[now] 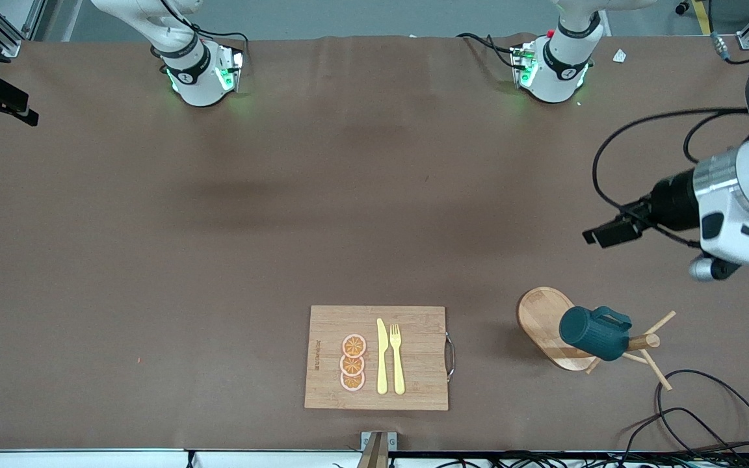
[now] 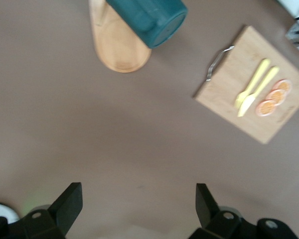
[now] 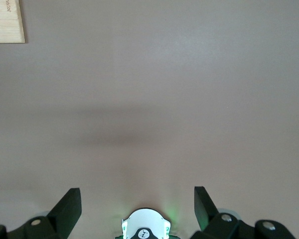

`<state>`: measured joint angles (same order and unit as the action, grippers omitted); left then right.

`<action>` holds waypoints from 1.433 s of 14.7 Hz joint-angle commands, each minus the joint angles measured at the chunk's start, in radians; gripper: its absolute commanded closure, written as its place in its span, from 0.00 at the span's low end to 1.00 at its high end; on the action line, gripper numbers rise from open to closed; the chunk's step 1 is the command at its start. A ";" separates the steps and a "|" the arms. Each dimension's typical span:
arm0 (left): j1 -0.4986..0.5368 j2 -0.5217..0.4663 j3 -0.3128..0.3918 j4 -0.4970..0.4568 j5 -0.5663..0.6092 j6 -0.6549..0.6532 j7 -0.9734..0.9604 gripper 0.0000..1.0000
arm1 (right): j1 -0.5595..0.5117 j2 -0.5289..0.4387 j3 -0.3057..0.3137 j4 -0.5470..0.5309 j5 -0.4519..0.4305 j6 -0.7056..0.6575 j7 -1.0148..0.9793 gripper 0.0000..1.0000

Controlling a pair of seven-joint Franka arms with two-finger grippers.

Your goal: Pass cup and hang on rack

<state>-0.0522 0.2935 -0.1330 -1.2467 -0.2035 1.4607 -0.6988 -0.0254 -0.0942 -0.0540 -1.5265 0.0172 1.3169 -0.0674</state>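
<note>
The cup hangs on a peg of the rack, at three o'clock from the cutting board, nearest the front camera; the task appears complete. The left end effector, fully open and empty, hovers over bare counter near the rack. The right end effector, likewise wide open and empty, waits over the counter.

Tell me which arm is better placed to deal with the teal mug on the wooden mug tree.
Left, probably. The left gripper hangs open over bare table by the wooden mug tree, where the teal mug hangs. The right gripper, open, sees brown table and a bamboo board's corner.
</note>
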 commanded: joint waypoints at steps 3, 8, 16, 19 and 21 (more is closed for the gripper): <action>0.005 -0.145 -0.033 -0.082 0.168 -0.039 0.118 0.00 | -0.011 -0.010 0.011 -0.009 -0.007 -0.001 -0.008 0.00; 0.009 -0.283 0.012 -0.220 0.180 -0.002 0.365 0.00 | -0.011 -0.010 0.011 -0.009 -0.007 -0.001 -0.008 0.00; 0.012 -0.456 0.041 -0.430 0.199 0.055 0.541 0.00 | -0.011 -0.010 0.011 -0.009 -0.007 0.002 -0.009 0.00; 0.017 -0.455 0.039 -0.428 0.237 0.050 0.565 0.00 | -0.011 -0.010 0.011 -0.009 -0.007 0.002 -0.009 0.00; 0.018 -0.439 0.038 -0.415 0.237 0.049 0.567 0.00 | -0.011 -0.010 0.011 -0.009 -0.007 0.002 -0.009 0.00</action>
<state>-0.0388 -0.1395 -0.0917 -1.6523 0.0149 1.4946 -0.1514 -0.0254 -0.0942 -0.0524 -1.5269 0.0172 1.3175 -0.0676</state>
